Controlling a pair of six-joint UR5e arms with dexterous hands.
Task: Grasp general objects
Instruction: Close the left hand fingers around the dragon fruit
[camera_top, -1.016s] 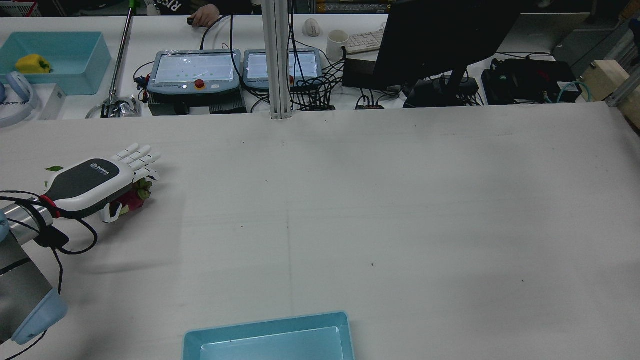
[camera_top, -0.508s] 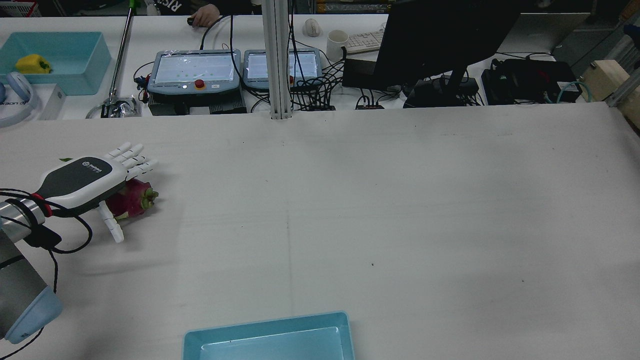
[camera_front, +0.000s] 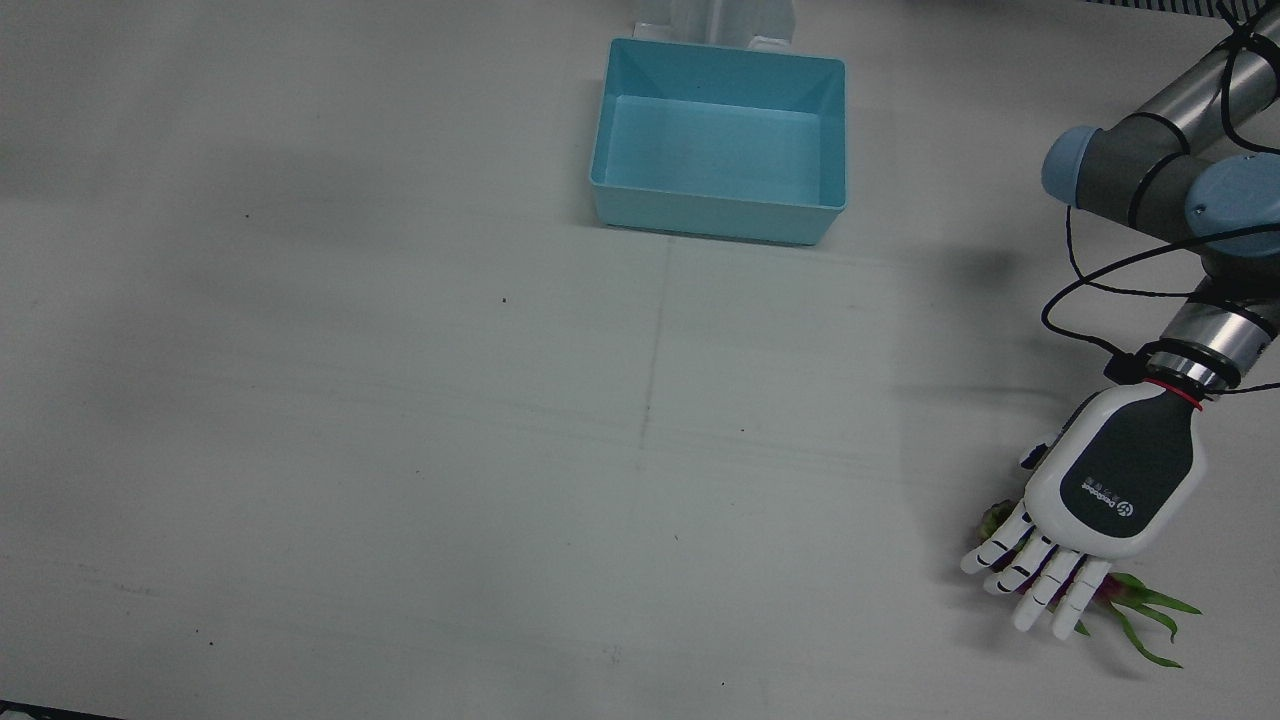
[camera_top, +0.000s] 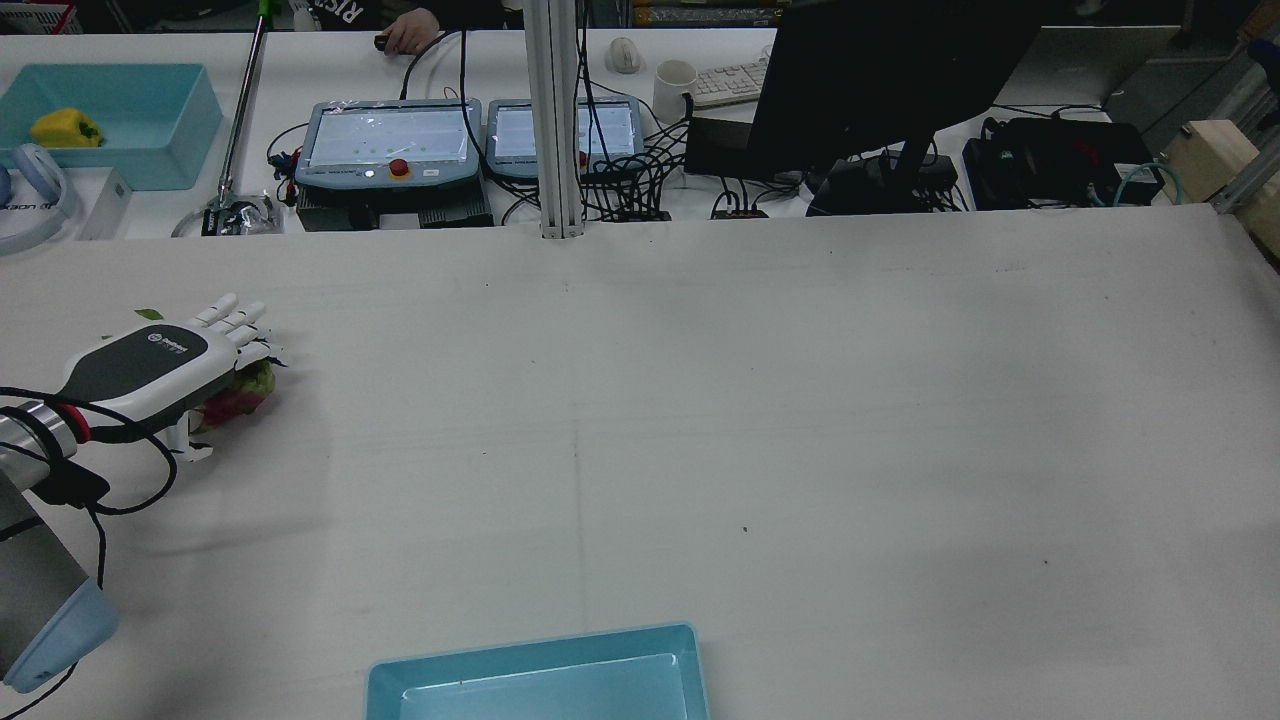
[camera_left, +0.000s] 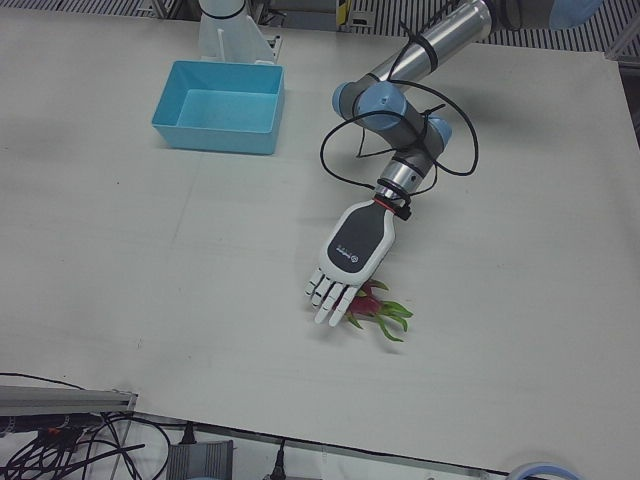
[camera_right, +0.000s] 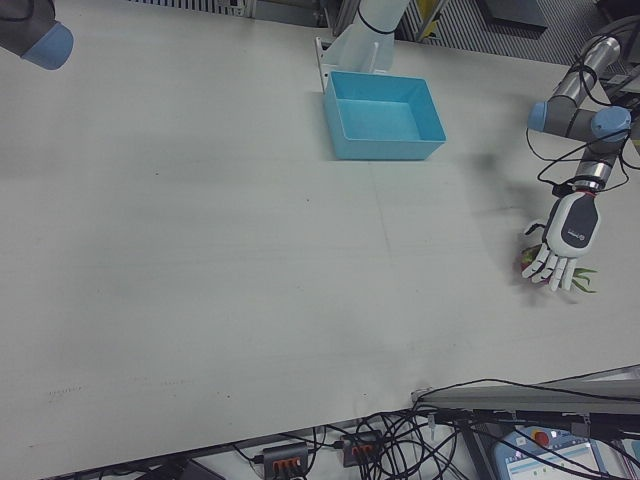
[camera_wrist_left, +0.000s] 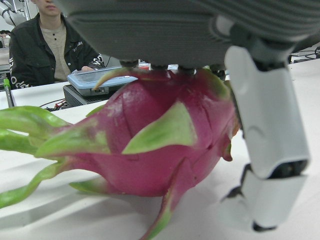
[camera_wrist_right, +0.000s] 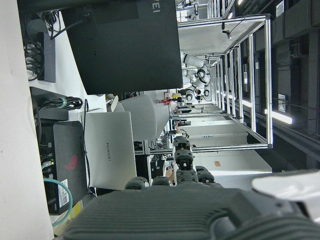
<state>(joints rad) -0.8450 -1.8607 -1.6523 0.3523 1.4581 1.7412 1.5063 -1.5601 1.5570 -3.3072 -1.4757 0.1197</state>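
On the table (camera_front: 400, 400), the dragon fruit (camera_left: 368, 302) lies under the flat left hand (camera_left: 348, 256), on the robot's left side, well apart from the bin (camera_front: 718, 140), which stands in the middle before the pedestals.

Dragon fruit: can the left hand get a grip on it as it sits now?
Probably yes. The left hand is palm-down right over the dragon fruit with fingers spread, thumb beside it, and nothing else stands near on the table.
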